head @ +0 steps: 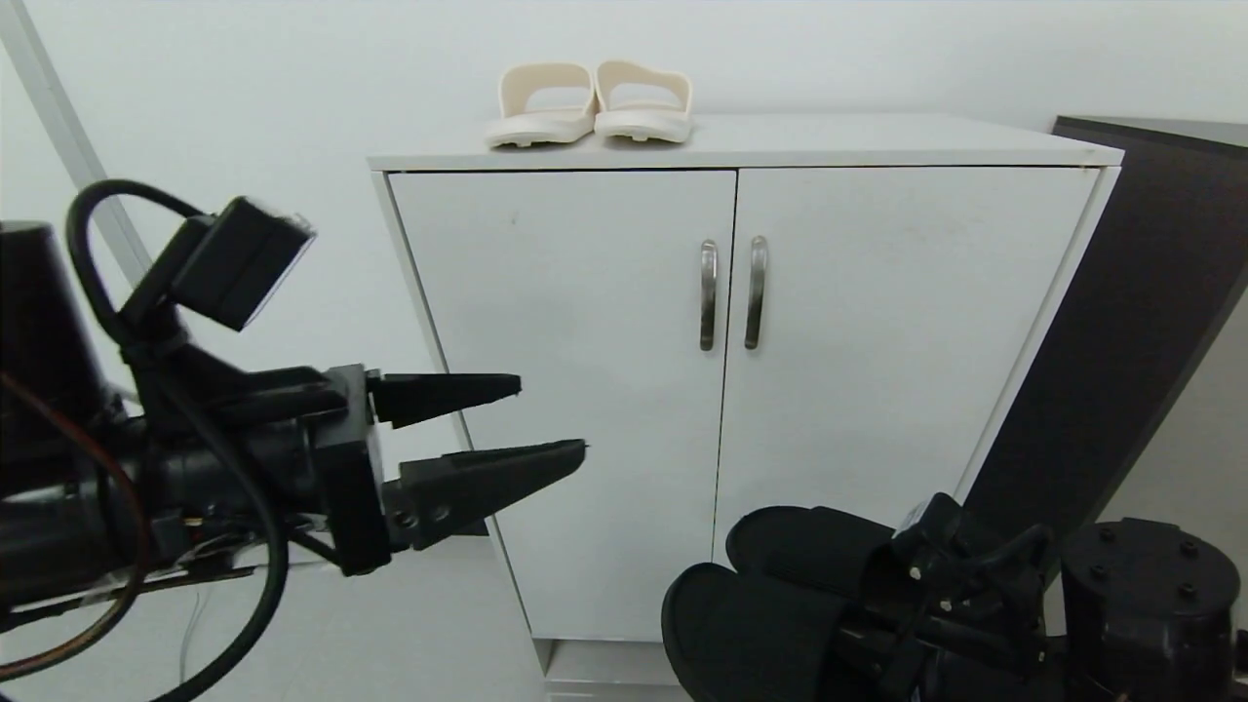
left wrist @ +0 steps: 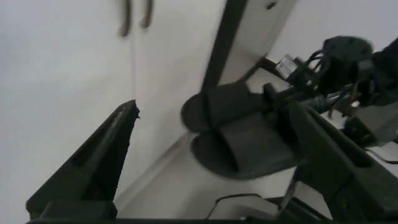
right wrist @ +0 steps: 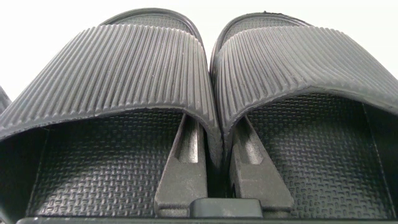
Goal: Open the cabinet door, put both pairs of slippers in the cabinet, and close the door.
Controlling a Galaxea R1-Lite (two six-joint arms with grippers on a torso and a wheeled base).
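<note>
Atop cabinet (head: 877, 146) w/ doors (head: 565, 370) shut, white pair (head: 590, 102) is sitting; R claw (right wrist: 214, 124) is pinching black pair (head: 780, 585), L claw (head: 551, 416) is gaping empty nr doors; opening, stowing, closing all pending

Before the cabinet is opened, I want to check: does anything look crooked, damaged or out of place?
Nothing stands out. Both cabinet doors sit shut and level, the cream slippers lie side by side on top.
</note>
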